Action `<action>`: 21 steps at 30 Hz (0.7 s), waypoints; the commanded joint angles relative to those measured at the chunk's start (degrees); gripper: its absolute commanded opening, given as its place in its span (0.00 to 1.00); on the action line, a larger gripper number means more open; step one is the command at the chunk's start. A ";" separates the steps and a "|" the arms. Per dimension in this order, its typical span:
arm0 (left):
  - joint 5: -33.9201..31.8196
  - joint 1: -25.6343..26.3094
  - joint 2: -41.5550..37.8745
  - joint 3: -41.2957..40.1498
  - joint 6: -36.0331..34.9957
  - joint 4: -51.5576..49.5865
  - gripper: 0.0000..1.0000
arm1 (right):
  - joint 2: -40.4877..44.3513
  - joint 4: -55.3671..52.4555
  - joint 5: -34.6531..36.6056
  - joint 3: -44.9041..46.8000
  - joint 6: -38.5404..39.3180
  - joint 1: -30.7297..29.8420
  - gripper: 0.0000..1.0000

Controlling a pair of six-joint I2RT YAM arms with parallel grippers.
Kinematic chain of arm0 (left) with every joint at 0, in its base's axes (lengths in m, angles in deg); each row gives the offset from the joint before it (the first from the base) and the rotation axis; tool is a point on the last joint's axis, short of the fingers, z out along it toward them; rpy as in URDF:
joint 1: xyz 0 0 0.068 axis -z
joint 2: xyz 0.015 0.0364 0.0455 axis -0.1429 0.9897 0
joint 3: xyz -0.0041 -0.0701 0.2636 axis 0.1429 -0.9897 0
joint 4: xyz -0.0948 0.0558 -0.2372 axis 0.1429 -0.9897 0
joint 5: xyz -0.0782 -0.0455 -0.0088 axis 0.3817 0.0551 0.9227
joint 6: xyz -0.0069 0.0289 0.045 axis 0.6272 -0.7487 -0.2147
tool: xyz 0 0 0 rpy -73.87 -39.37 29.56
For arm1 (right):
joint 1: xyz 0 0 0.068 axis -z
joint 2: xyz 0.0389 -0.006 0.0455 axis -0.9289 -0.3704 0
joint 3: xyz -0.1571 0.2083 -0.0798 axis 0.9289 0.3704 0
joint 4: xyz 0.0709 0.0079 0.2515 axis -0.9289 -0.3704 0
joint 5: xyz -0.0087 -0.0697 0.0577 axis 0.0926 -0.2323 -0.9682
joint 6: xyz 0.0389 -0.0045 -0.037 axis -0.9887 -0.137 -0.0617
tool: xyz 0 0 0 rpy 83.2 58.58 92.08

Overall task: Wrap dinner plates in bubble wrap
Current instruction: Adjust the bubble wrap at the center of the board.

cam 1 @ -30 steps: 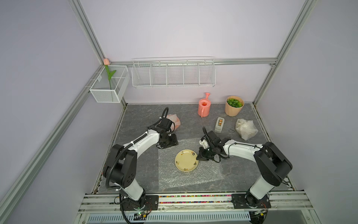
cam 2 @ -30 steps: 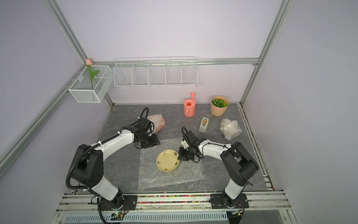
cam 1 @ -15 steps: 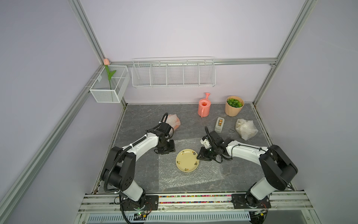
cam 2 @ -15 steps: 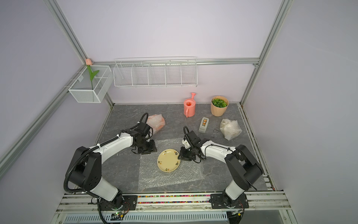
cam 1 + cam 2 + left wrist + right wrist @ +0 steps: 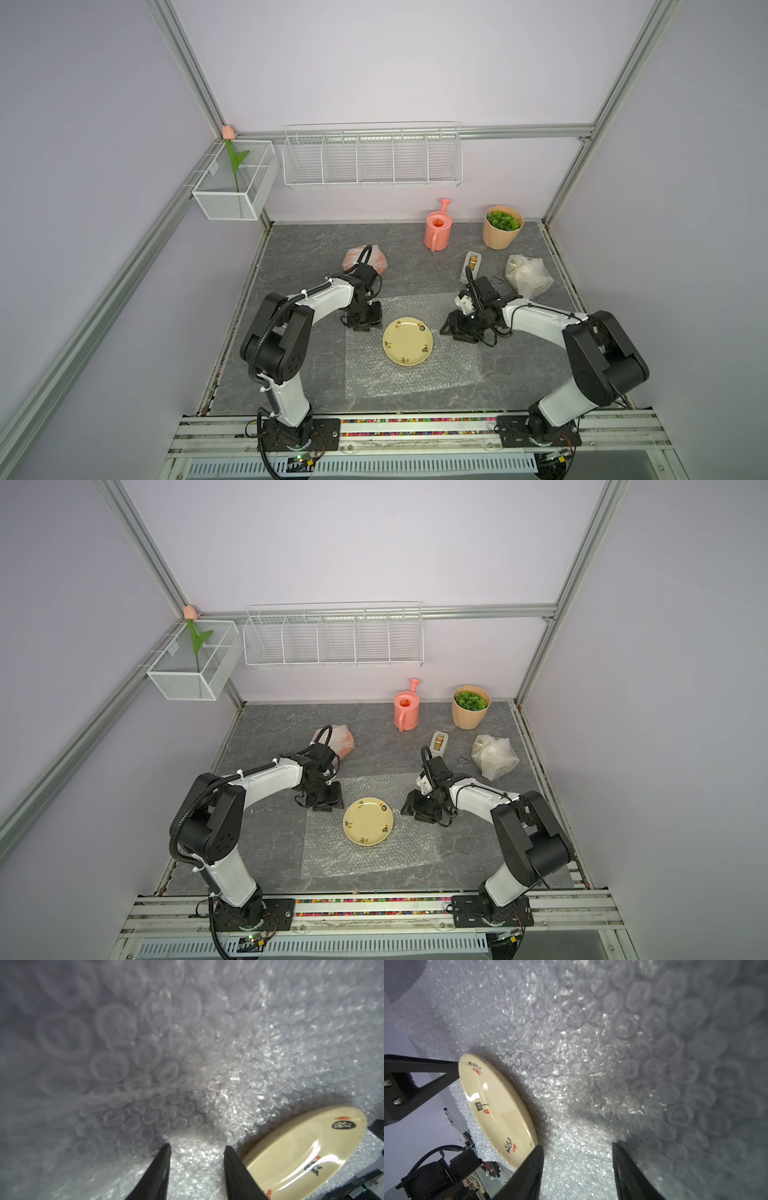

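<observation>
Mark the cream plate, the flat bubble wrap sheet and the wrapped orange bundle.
cream plate [image 5: 407, 341]: a top view, centre of its face.
flat bubble wrap sheet [image 5: 415, 382]: a top view, bare front part.
wrapped orange bundle [image 5: 380, 262]: a top view, unobstructed side.

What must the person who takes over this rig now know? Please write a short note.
Left tool: open, empty, low over the clear flat bubble wrap sheet, beside the cream round plate with small motifs.
Right tool: open, empty, at the plate's opposite side.
Plate: uncovered, near the sheet's middle.
Done, it seems: an orange bubble-wrapped bundle and a whitish bubble-wrapped bundle lie farther back; their contents are not clear.
Left: fold the sheet over the cream plate and close it.
</observation>
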 commanded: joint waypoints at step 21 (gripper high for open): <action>-2.35 10.21 -19.69 -13.75 15.85 -3.49 0.43 | 13.30 -25.61 13.18 -7.44 56.01 -24.95 0.50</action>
